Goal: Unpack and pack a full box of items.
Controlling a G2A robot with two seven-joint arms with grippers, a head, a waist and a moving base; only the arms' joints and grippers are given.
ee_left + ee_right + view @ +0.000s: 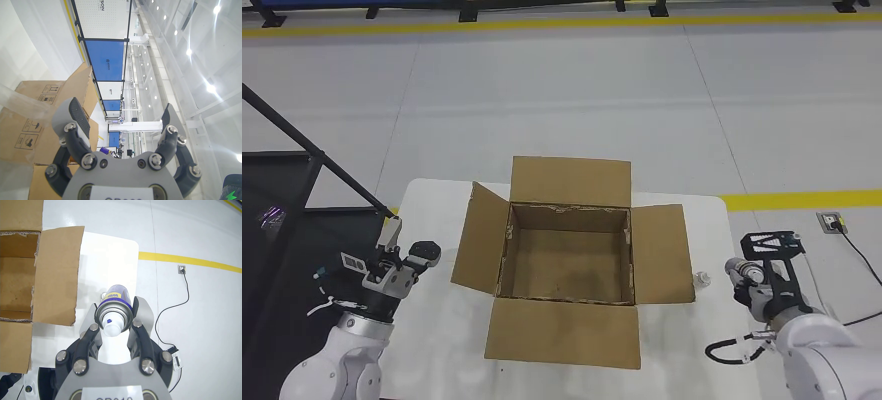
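An open cardboard box [572,182] stands in the middle of the white table [427,195], all its flaps folded out and its inside bare. My right gripper [115,305] is shut on a blue spray can [117,298] with a white cap, held over the table's right end beside the box's right flap [56,275]. From above, that can [737,268] sits in the right gripper [744,277]. My left gripper [121,106] is open and holds nothing, left of the box [24,128]. In the top view the left gripper [407,245] is at the table's left edge.
A small clear object [102,295] lies on the table [105,256] just beyond the can, also seen from above [702,279]. Clear plastic film [17,98] shows beside the left gripper. A black frame [282,130] stands left of the table. A cable [186,289] runs to a floor socket.
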